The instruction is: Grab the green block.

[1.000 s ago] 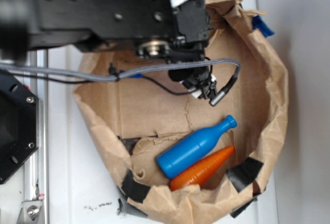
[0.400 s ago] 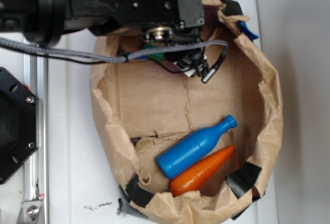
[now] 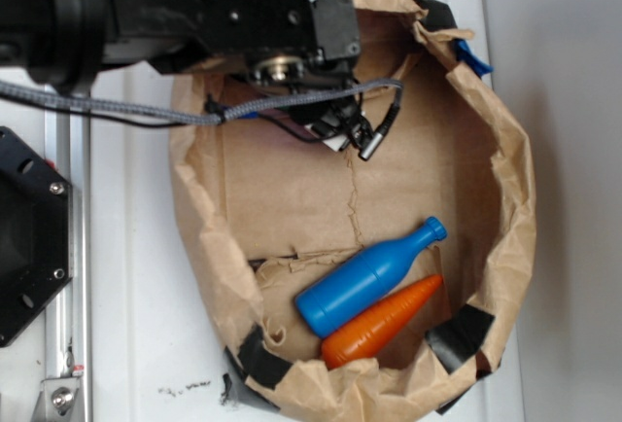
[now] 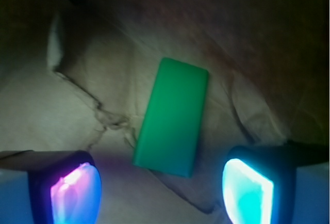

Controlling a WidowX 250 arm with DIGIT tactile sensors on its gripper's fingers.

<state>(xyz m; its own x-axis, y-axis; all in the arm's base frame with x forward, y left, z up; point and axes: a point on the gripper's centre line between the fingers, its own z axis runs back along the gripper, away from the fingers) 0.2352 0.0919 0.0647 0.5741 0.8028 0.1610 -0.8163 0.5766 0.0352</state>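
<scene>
Wrist view: green block (image 4: 172,116) lies flat on the brown paper floor of the bag, long axis running up-frame with a slight lean to the right. The gripper (image 4: 161,193) is spread wide, nothing held; one fingertip (image 4: 76,193) glows at lower left, the other at lower right, and only the block's near end sits between them. The rest of the block reaches beyond the fingertips. No contact visible.

Exterior view: arm fills the upper left, gripper (image 3: 340,130) down inside the crumpled paper bag (image 3: 515,198) near its far wall. Block itself not visible here, hidden under the arm. Blue bottle (image 3: 369,276) and orange carrot toy (image 3: 381,320) lie side by side, touching, at the opposite end of the bag, well apart from the gripper. Bag sits on the white bench (image 3: 136,344).

Risks, as judged:
- Closing from here would catch only the near end; the block could pivot or squirt out.
- Block is low and flat, so fingers must reach the paper; too high and they slip over the top.
- Creased paper may bunch up between fingertip and block.
- Bag wall is close; arm or cable (image 3: 292,101) could drag the bag and shift the block.
</scene>
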